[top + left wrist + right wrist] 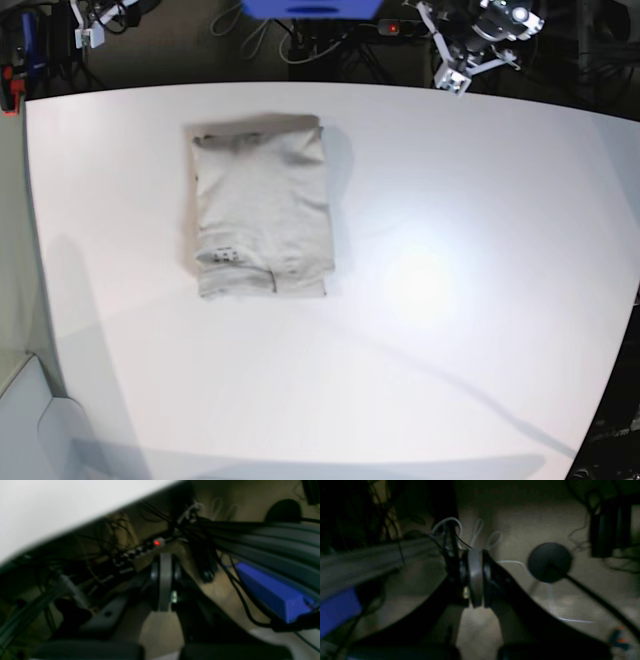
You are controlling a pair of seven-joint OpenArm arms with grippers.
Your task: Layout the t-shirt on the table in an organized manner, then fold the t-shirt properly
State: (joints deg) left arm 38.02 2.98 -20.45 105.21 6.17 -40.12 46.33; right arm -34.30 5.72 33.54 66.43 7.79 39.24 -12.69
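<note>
The t-shirt [262, 205] lies folded into a neat beige-grey rectangle on the white table [450, 300], left of centre and towards the far edge. Both arms are pulled back beyond the table's far edge, well away from the shirt. My left gripper [165, 562] is shut with nothing in it and hangs over the floor beside the table edge [50, 505]. My right gripper [475, 560] is also shut and empty, above the floor. In the base view the left arm [480, 35] shows at top right and the right arm [95, 20] at top left.
Behind the table are a blue box [272, 592], a power strip with a red light [156, 543] and bundles of dark cables [250, 535]. A black round stand base [548, 562] rests on the floor. The blue box [310, 8] also shows at the base view's top.
</note>
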